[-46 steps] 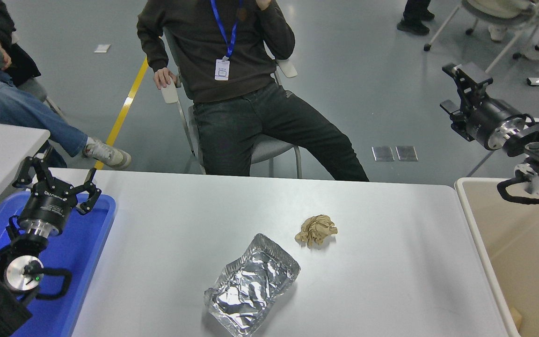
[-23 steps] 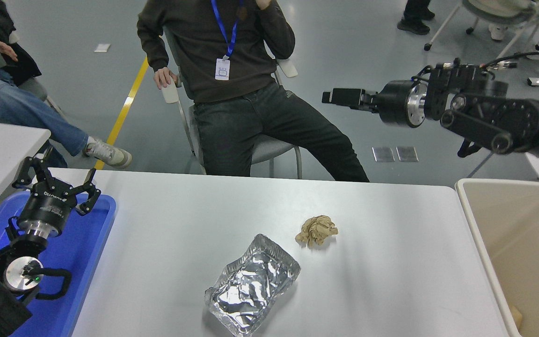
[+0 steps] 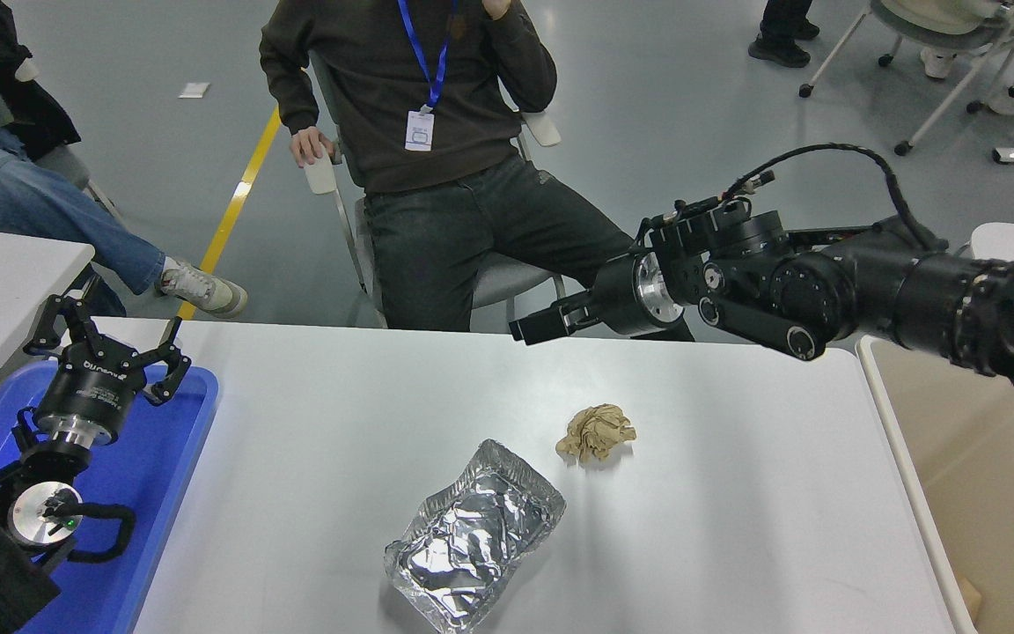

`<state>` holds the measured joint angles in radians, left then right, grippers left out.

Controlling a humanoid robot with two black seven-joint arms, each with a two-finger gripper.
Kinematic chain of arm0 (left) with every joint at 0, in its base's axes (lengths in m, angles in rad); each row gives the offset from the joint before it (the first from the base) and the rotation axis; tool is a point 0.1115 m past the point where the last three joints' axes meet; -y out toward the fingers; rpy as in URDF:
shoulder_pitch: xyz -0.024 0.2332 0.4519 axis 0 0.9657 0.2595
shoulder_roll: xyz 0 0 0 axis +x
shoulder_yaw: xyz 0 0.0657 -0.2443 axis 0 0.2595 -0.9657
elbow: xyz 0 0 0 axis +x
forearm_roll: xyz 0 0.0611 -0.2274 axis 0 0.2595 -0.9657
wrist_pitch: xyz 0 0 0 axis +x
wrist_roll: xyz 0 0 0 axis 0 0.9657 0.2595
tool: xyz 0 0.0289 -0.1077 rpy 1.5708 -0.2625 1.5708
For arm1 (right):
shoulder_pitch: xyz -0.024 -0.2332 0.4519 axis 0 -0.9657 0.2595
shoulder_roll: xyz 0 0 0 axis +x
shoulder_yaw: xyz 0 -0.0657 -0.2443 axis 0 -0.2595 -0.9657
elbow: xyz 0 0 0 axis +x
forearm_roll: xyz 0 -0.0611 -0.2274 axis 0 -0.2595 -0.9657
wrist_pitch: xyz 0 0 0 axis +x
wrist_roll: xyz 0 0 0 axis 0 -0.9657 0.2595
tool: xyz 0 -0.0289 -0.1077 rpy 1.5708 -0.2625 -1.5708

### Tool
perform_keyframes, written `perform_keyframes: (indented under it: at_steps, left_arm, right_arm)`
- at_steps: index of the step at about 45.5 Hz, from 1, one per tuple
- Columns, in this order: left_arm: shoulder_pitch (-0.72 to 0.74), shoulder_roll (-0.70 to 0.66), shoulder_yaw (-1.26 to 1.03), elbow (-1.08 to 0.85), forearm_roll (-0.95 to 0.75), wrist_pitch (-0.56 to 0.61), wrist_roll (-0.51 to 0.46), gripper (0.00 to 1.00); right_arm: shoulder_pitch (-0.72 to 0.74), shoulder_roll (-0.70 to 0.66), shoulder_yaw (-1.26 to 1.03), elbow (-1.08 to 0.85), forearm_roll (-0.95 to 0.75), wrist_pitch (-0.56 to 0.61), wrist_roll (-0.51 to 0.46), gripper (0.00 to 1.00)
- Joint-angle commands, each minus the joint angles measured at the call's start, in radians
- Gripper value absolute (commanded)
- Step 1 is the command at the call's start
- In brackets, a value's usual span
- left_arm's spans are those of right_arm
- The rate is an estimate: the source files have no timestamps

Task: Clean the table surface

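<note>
The white table surface (image 3: pixel 736 493) holds a crumpled brown paper ball (image 3: pixel 596 432) near its middle and a crushed foil container (image 3: pixel 474 534) in front of it. My right gripper (image 3: pixel 535 327) reaches in from the right and hangs over the table's far edge, above and behind the paper ball, touching nothing. It is seen side-on, so its state does not show. My left gripper (image 3: pixel 107 339) is parked at the lower left above the blue tray, open and holding nothing.
A blue tray (image 3: pixel 168 458) lies at the table's left end and a beige bin (image 3: pixel 982 467) stands past its right end. A person sits on a chair (image 3: pixel 507 277) just behind the far edge. Another small table (image 3: pixel 5 264) stands at the far left.
The right arm has swung from high on the right, leftward and down, to just over the table's far edge. The paper ball, foil container and left arm have not moved.
</note>
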<state>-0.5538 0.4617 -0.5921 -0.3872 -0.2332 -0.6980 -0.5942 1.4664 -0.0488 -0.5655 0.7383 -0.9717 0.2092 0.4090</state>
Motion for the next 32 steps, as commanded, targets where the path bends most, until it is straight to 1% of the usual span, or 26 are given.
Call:
perform_keyframes:
  at_steps: [1, 6, 9, 12, 22, 32]
  left_arm:
    - [0.000, 0.000, 0.000, 0.001, 0.000, 0.000, 0.001, 1.00]
    - [0.000, 0.000, 0.000, 0.001, 0.000, 0.000, -0.001, 1.00]
    - [0.000, 0.000, 0.000, -0.001, 0.000, 0.000, 0.001, 1.00]
    - [0.000, 0.000, 0.000, -0.001, 0.000, 0.000, 0.001, 1.00]
    - [0.000, 0.000, 0.000, -0.001, 0.000, 0.000, -0.001, 1.00]
    - [0.000, 0.000, 0.000, 0.001, 0.000, 0.000, -0.001, 1.00]
  right_arm:
    - [-0.077, 0.049, -0.048, -0.048, -0.041, -0.004, 0.001, 0.98]
    - [-0.129, 0.049, -0.076, -0.089, -0.056, -0.011, 0.001, 0.97]
    - [-0.155, 0.049, -0.077, -0.106, -0.059, -0.016, 0.001, 0.92]
    - [-0.179, 0.049, -0.077, -0.115, -0.061, -0.019, 0.001, 0.91]
    - [-0.241, 0.049, -0.059, -0.106, -0.061, -0.037, 0.002, 0.91]
    - [-0.259, 0.049, -0.028, -0.100, -0.059, -0.042, 0.002, 0.91]
